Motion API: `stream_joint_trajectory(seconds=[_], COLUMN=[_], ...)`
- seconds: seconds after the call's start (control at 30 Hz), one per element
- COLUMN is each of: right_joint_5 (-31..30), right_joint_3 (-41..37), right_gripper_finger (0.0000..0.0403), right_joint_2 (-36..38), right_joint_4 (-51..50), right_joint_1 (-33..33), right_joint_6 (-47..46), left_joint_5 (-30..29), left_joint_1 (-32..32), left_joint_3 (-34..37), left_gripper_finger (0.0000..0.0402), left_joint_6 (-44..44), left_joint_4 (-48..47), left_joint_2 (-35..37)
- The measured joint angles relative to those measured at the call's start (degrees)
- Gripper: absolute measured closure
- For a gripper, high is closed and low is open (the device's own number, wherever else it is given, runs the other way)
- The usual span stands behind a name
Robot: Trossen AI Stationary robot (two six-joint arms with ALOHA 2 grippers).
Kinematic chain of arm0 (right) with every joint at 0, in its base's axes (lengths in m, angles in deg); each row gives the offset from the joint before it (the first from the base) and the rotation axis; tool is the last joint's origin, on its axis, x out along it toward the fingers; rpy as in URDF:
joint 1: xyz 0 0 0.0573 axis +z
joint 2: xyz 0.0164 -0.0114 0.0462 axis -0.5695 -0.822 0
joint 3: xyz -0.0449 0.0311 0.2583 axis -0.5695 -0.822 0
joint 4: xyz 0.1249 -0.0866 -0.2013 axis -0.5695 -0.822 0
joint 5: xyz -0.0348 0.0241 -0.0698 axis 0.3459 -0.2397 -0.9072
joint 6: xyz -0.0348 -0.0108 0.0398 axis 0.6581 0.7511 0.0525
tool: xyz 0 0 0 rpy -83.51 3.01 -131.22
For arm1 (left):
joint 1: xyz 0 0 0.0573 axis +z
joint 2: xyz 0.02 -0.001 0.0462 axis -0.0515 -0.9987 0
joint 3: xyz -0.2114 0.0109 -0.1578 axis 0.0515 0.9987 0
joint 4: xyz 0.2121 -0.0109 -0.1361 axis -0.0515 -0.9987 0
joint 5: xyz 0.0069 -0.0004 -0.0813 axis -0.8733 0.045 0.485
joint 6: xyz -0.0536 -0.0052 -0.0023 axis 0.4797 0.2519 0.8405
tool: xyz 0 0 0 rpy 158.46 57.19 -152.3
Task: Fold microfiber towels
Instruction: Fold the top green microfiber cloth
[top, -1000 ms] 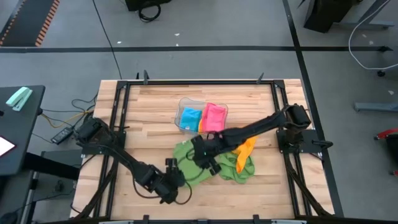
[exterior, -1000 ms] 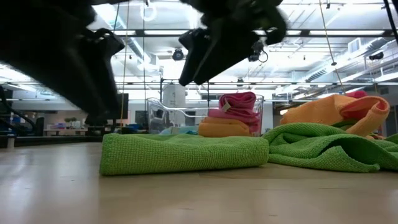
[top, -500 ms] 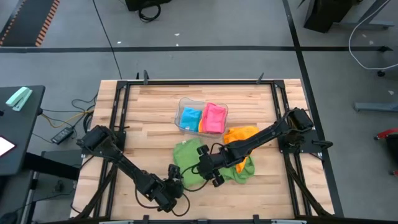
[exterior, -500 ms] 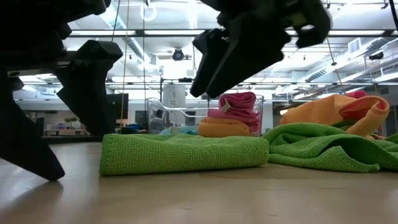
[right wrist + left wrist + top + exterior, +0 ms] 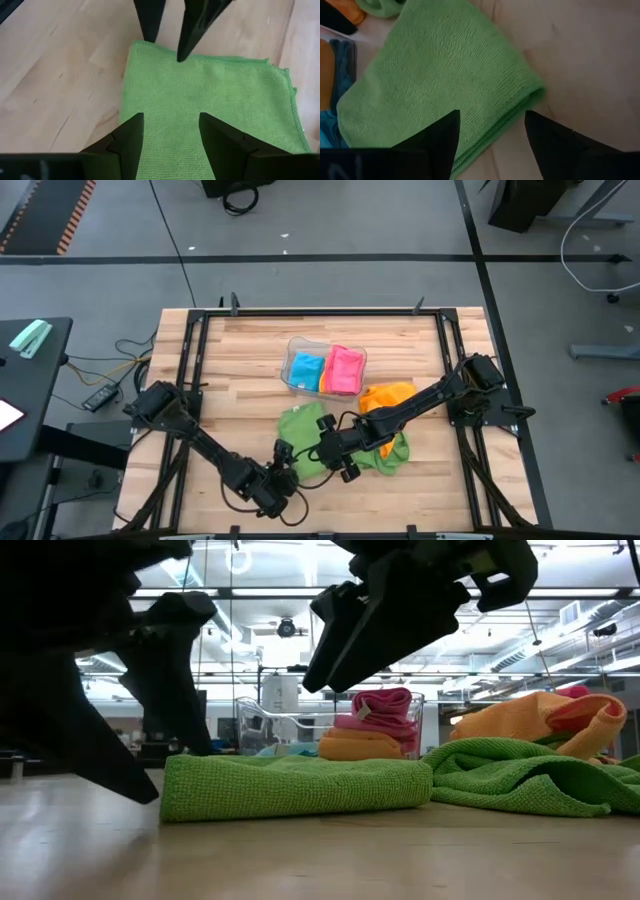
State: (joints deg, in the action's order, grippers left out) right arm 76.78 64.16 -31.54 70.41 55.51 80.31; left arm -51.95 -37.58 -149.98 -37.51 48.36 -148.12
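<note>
A folded green towel lies flat on the table near its front middle. My left gripper is open at the towel's near-left end. One finger stands in front of that end and the other behind it. My right gripper is open and hovers above the same towel, clear of it in the low view. A second green towel lies crumpled to the right, with an orange towel resting against its far side. My left gripper straddles the folded towel's near corner edge, coming slanting down from the table's near-left side. The edge runs into the gap between the fingers. Whether either finger touches the cloth I cannot tell.
A clear tray at the table's far middle holds a blue towel and a pink towel, with orange cloth beside them. Bare wood lies left of the towels and along the front edge.
My right gripper has swung toward the table's near edge, uncovering the orange towel, and now hangs over the folded green towel. My left gripper has sunk, rolled and come up to that towel's near-left end. The towels have kept still.
</note>
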Motion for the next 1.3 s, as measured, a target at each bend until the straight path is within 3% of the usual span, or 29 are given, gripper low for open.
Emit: stream_joint_trajectory(seconds=[0.13,0.43,0.77,0.93,1.1,1.3], right_joint_5=[0.0,0.0,0.1,0.1,0.1,0.1], right_joint_3=[0.0,0.0,0.0,0.0,0.1,0.1], right_gripper_finger=[0.0203,0.0203,0.0203,0.0203,0.0203,0.0203], right_joint_2=[0.0,0.0,0.0,0.2,1.4,0.5], right_joint_4=[0.0,1.0,2.2,1.6,1.0,1.5], right_joint_1=[0.0,1.2,1.3,1.9,2.3,3.2], right_joint_6=[-0.3,-0.6,-0.6,-1.0,-0.9,-1.6], left_joint_5=[2.6,2.7,3.1,8.3,9.2,10.8], left_joint_1=[0.9,1.6,3.5,5.1,5.3,5.2], left_joint_3=[0.4,2.2,2.2,2.2,2.3,2.3], left_gripper_finger=[0.0173,0.0175,0.0212,0.0231,0.0267,0.0349], left_joint_6=[-3.4,-7.1,-14.1,-15.3,-13.9,-8.3], left_joint_4=[0.2,1.0,0.6,0.4,0.6,1.4], left_joint_2=[0.0,0.2,0.2,0.3,0.3,0.2])
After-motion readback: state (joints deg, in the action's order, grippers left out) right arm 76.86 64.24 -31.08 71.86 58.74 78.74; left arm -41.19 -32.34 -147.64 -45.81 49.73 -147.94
